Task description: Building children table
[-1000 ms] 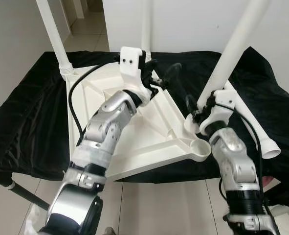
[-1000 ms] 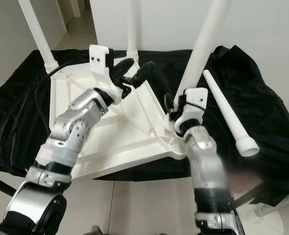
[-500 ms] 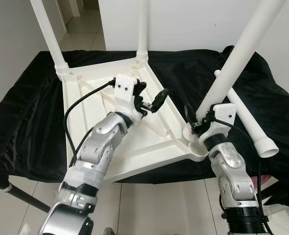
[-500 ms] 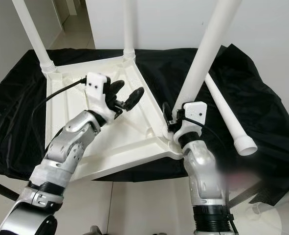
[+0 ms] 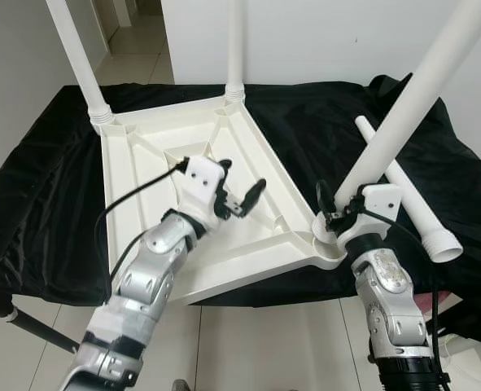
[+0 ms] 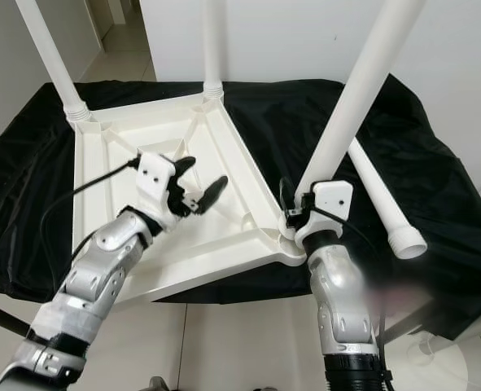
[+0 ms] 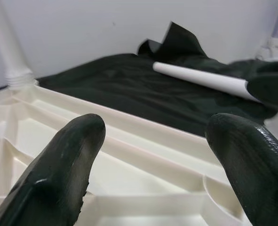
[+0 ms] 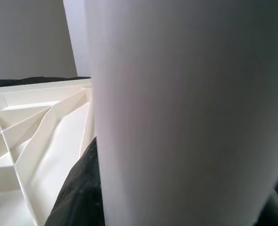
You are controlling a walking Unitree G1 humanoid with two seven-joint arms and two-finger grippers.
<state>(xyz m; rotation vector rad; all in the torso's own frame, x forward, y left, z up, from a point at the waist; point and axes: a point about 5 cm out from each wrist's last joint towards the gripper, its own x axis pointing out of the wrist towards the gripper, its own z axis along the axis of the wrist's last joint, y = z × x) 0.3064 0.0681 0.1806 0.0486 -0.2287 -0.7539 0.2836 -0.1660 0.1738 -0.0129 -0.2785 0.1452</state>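
The right end effector [image 5: 331, 213] grips a white table leg [image 5: 403, 114] at its base, seating it in the near right corner socket of the upturned tabletop [image 5: 142, 175] on the black-draped desk [image 5: 37, 212]. The left end effector [image 5: 238, 195] hovers wide open above the tabletop. Keeping the tilted leg square to its socket should help; a spare leg [image 5: 407, 195] lies just beside.

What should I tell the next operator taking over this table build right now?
Right hand: shut on the third leg, holding it at the near right corner socket of the upturned tabletop.
Left hand: open, hovering above the tabletop's underside.
Done: two far legs stand in their sockets.
Left: seat the third leg; the fourth leg lies loose on the black cloth, to the right.
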